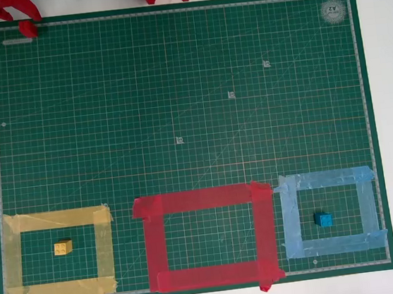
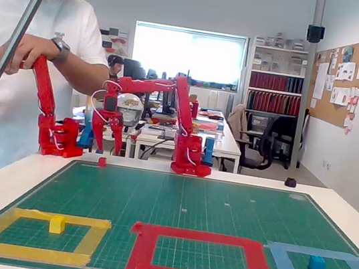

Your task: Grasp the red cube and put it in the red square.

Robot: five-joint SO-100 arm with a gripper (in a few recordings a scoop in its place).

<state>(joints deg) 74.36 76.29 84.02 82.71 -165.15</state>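
The tool (image 2: 106,142) hung fingers-down over the far left part of the green cutting mat (image 2: 223,205), with its two red fingers spread apart and nothing between them. Right under it, the red cube (image 2: 102,161) sat on the mat's back edge, not touching the tool as far as the fixed view showed, though the gap was hard to judge from that angle. In the overhead view the same cube (image 1: 27,28) sat at the mat's top left corner, on the border.

The red arm (image 2: 171,96) arched up from its base (image 2: 189,160), which stood on the white bench (image 2: 338,205) behind the mat.

The red square (image 1: 207,238) was at the opposite side of the mat from the cube, well apart from it, in the middle of the near row of tape frames, with only bare mat inside it. To its left in the overhead view was the yellow tape frame (image 1: 56,256) with a yellow cube (image 1: 63,247) inside, and to its right the light blue tape frame (image 1: 330,212) holding a blue cube (image 1: 323,220).
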